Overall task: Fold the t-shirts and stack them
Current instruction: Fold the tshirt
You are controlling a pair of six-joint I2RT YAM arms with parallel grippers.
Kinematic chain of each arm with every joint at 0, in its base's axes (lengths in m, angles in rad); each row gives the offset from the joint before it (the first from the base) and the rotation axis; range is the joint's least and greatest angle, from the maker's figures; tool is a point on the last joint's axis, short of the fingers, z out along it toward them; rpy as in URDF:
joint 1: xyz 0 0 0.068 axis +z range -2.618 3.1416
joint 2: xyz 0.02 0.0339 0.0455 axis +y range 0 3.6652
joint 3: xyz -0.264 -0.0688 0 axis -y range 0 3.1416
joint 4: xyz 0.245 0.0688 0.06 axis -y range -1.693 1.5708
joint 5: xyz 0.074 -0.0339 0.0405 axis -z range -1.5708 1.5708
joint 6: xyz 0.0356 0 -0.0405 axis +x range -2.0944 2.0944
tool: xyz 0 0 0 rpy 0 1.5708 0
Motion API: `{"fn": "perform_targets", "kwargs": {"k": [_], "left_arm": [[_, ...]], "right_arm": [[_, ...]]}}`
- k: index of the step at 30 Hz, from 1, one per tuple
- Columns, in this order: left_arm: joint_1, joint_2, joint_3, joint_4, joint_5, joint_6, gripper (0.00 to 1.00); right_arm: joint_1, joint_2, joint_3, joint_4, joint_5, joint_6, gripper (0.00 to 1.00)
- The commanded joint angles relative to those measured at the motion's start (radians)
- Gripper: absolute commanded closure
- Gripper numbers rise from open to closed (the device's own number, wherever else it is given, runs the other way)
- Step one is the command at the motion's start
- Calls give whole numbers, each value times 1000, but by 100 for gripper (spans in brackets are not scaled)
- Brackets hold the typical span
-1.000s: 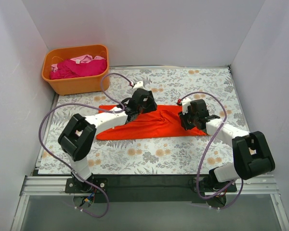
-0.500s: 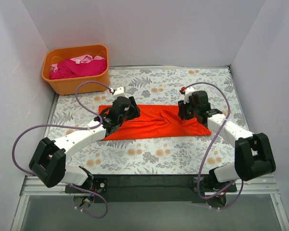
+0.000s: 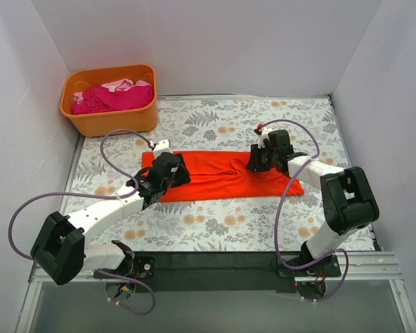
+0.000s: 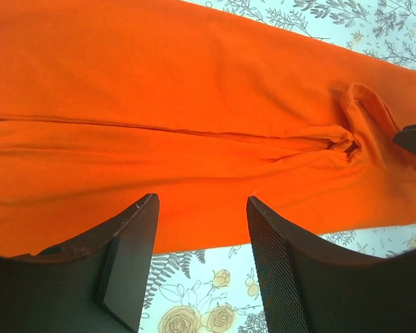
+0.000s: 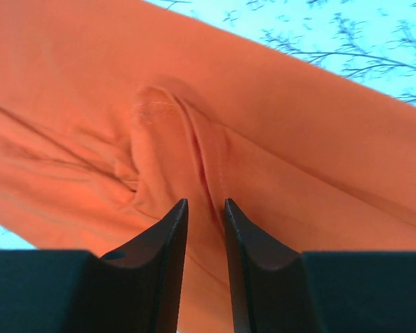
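The orange-red t-shirt [image 3: 215,177] lies folded into a long flat band across the middle of the table. It fills the left wrist view [image 4: 194,104] and the right wrist view [image 5: 298,159]. My left gripper [image 3: 177,179] is open and empty [image 4: 201,198], low over the band's near edge at its left part. My right gripper [image 3: 256,161] is down on the band's right part, beside a bunched sleeve fold [image 5: 152,118]. Its jaws stand narrowly apart with a ridge of the fabric between them [image 5: 206,201]. A magenta t-shirt [image 3: 118,98] and a pale pink one [image 3: 119,84] lie in the tub.
The rigid orange plastic tub [image 3: 107,123] stands at the back left corner, on the floral tablecloth [image 3: 263,215]. White walls close the table in on the left, back and right. Purple cables loop from both arms.
My left gripper has pulled back leftward and nearer along the shirt, from its middle to its left part. My right gripper has moved left and away toward the sleeve fold. The shirt lies flatter.
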Motion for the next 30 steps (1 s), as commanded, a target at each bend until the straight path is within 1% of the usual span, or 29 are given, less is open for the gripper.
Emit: {"fn": "perform_targets", "kwargs": {"k": [1,8,13,14,17,19,21,23,26,30], "left_arm": [[3,-62,-35,-26,-34,-21,49],[3,-99,-100,-35,-22,-55,49],[1,-94,-88,-39,-17,-63,49],[3,-88,-78,-39,-17,-56,49],[10,-65,-29,-43,-19,-41,49],[47,-33,3,-55,-20,-36,50],[113,8,18,-80,-5,-59,50],[185,33,35,-106,13,-84,50],[236,62,32,-157,21,-135,51],[308,56,-38,-161,70,-185,52]], "right_arm": [[12,-31,-25,62,-99,40,70],[26,-33,-82,62,-154,41,71],[26,-33,-70,61,-167,47,71],[28,-41,-59,37,-170,50,71],[26,-106,-39,9,-127,61,70],[14,-171,-46,-14,-29,73,68],[-30,-214,-69,-14,28,118,66],[-95,-260,-106,-14,37,153,65],[-150,-289,-154,-14,28,207,64],[-276,-286,-224,-2,-22,273,64]]}}
